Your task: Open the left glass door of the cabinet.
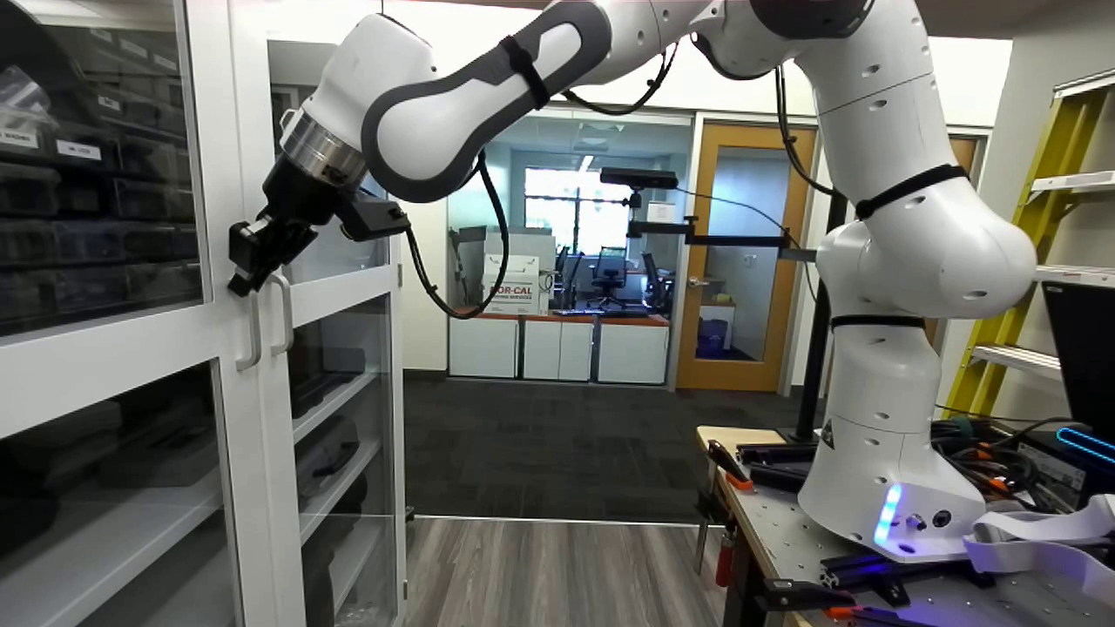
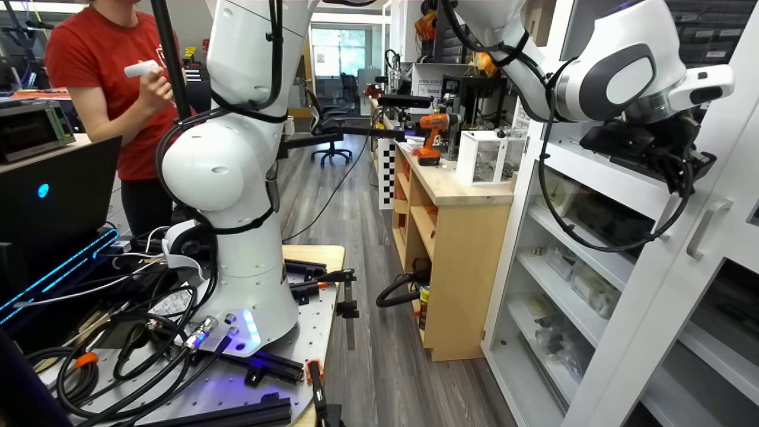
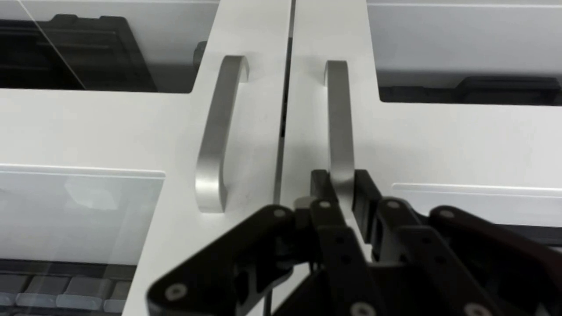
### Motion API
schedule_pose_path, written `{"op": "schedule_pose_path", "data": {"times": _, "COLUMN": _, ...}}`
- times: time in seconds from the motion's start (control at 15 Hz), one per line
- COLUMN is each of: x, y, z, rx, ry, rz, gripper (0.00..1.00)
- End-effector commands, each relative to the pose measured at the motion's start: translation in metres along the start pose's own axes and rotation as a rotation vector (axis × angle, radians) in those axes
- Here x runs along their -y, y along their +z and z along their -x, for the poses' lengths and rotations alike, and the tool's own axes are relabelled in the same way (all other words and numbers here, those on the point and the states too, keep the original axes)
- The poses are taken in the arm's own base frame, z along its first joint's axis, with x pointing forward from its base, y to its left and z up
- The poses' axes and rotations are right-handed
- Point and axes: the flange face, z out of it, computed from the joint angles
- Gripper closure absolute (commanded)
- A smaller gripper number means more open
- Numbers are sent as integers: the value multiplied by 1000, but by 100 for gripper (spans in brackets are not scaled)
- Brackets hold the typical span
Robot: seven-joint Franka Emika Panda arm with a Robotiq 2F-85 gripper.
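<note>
In both exterior views, daylight bleaches a window (image 1: 562,213) (image 2: 335,52) nearly white. My base (image 2: 252,290) spills violet light onto the table (image 2: 317,332). Behind the left door (image 1: 113,361), the bins (image 1: 104,218) sit dim and murky. In my wrist view the handles (image 3: 340,114) gleam toward their lower ends above faint, soft shadows, a pale reflection smears a pane (image 3: 88,224), and my gripper (image 3: 342,188) looks dark, slightly blurred.

I see white on the frame of the left glass door (image 1: 148,353), silver-grey on its handle (image 3: 340,118) and black on my hand (image 3: 342,186). The arm (image 1: 880,96) is white with grey trim. The tabletop (image 1: 771,522) is dotted silver, pale wood at a corner; the clamp (image 2: 319,391) on its edge is orange and black. In an exterior view I've a red shirt (image 2: 112,56) and a black-and-white checkerboard (image 2: 386,175).
</note>
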Motion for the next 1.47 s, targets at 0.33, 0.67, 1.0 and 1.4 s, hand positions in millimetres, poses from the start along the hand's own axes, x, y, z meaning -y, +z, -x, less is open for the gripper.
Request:
{"op": "schedule_pose_path", "data": {"times": 0.33, "x": 8, "y": -28, "z": 20, "rx": 13, "ry": 8, "rz": 43, "gripper": 94}}
{"op": "schedule_pose_path", "data": {"times": 0.67, "x": 14, "y": -36, "z": 31, "rx": 22, "ry": 55, "rz": 96, "gripper": 95}}
{"op": "schedule_pose_path", "data": {"times": 1.0, "x": 23, "y": -55, "z": 49, "rx": 38, "ry": 114, "rz": 131, "gripper": 95}}
{"op": "schedule_pose_path", "data": {"times": 1.4, "x": 37, "y": -89, "z": 81, "rx": 89, "ry": 187, "rz": 174, "gripper": 95}}
